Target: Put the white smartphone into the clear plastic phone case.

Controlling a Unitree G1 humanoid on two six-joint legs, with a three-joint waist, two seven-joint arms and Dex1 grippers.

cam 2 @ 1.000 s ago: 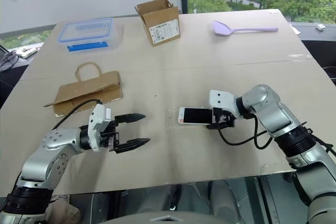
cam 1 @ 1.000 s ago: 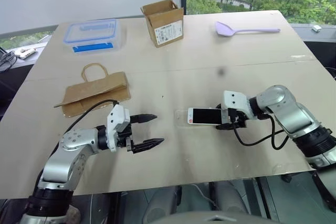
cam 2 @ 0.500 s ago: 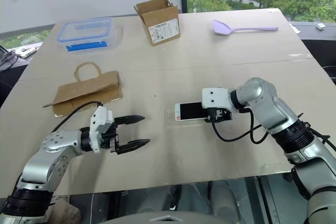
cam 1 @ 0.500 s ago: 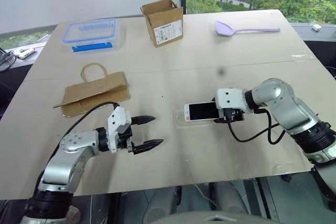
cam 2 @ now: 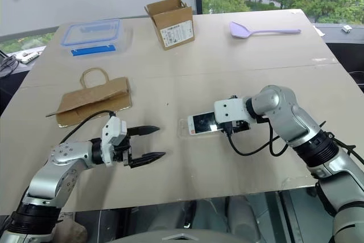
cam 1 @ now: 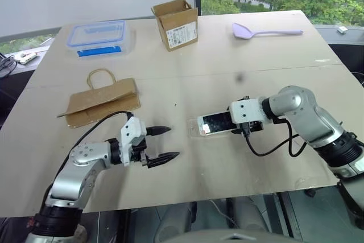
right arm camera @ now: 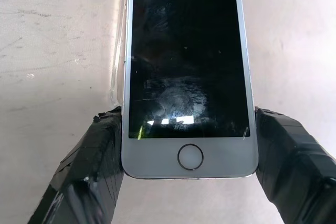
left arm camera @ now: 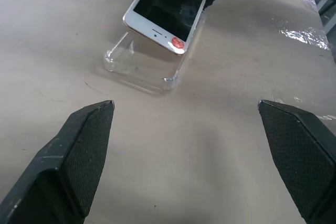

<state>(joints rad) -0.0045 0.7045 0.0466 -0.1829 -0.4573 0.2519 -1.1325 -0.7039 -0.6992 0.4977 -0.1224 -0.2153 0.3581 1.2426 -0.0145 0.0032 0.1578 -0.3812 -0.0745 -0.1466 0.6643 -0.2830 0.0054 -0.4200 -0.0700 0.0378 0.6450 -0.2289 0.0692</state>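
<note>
Your right gripper (right arm camera: 189, 145) clenches the slim white smartphone with black screen and round home button (cam 1: 216, 122) by its long edges at the button end. The phone's far end tilts down into the thin clear plastic phone case (left arm camera: 144, 66) lying on the beige table (cam 1: 227, 61). At eight o'clock from the case, your left gripper (cam 1: 163, 143) hovers with its black fingers spread, grasping nothing.
</note>
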